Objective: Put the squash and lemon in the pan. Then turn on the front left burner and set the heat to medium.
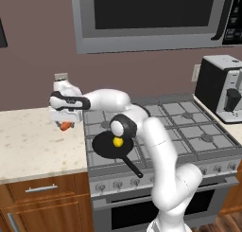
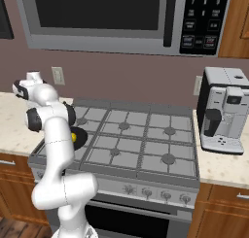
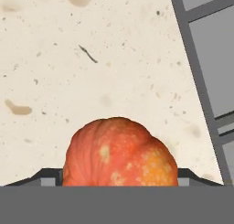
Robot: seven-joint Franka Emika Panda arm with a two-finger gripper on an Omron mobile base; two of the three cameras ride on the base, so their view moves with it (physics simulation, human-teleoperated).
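Low at frame's bottom, my gripper (image 1: 65, 123) jaws hug the lumpy orange-red squash (image 3: 119, 153), seemingly gripped; its rounded sides could slip out while lifted.

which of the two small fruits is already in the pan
The lemon, the bright yellow ball, lies in the pan. The orange-red squash is held above the counter, in the gripper.
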